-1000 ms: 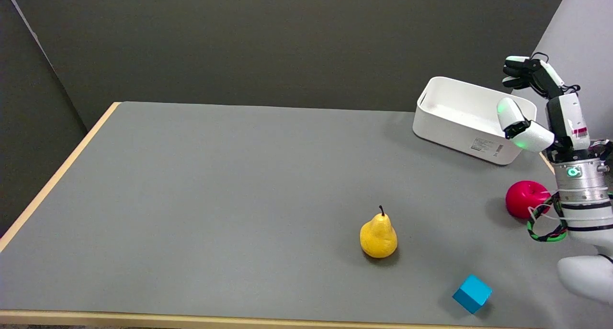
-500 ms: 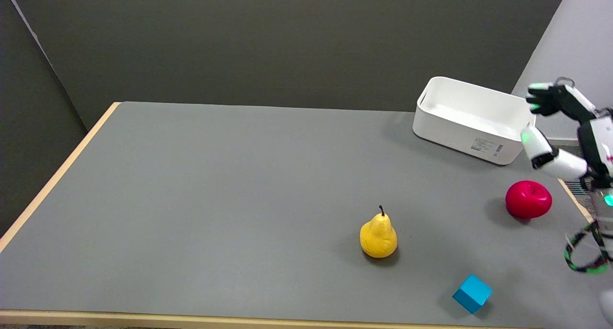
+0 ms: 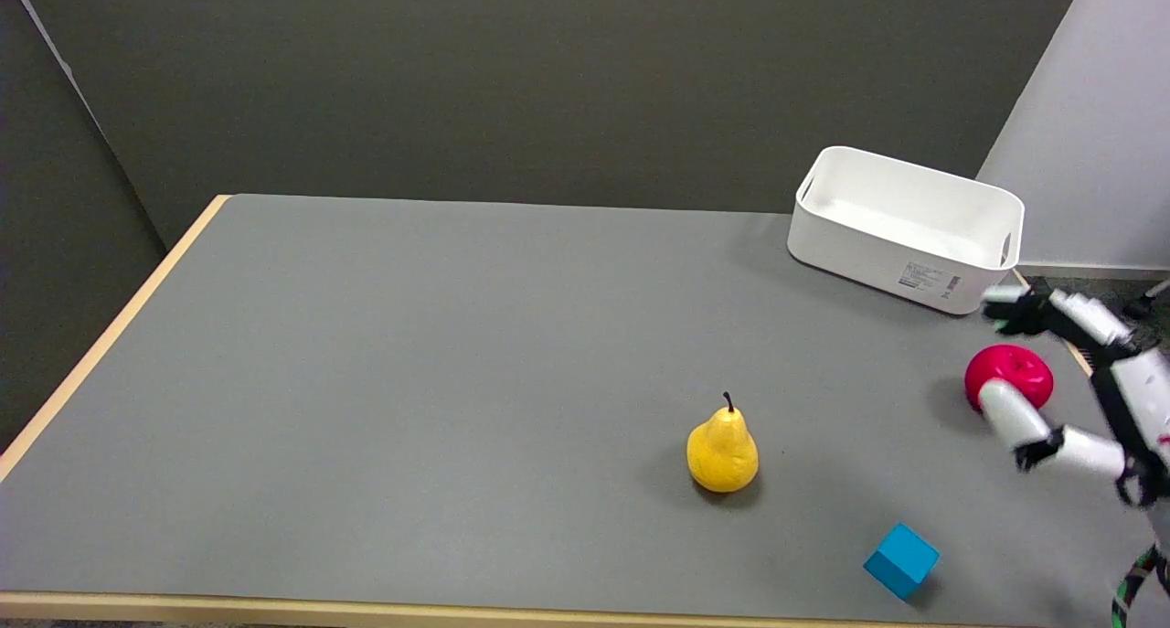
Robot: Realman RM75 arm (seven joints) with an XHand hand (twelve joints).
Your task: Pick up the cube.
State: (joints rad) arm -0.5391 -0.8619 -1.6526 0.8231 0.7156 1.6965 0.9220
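The blue cube point(image 3: 901, 560) rests on the grey table point(image 3: 411, 354) close to the near edge, at about 5 o'clock from the table's centre. It sits turned, one vertical corner facing the camera, top face level. Nothing touches it.

Handling, as a judgement: the cube appears rigid, small and light, with flat matte faces that should not slip much. It is probably a foam or wooden block and not fragile. Take hold across two opposite vertical faces, thumb on one and fingers on the other. Because the cube is rotated, the hand should be turned to meet faces and not corners. Contact at an edge may spin or push the cube toward the table edge.

The yellow pear point(image 3: 722, 451) stands upright at 10 o'clock from the cube, well apart. The red apple point(image 3: 1009, 377) lies at 1 o'clock. The white bin point(image 3: 905, 228) stands farther off at 12 o'clock.

The right hand point(image 3: 1065, 377) is in the air at 2 o'clock from the cube, beside the apple. Its fingers are spread and hold nothing. The outline is motion-blurred.
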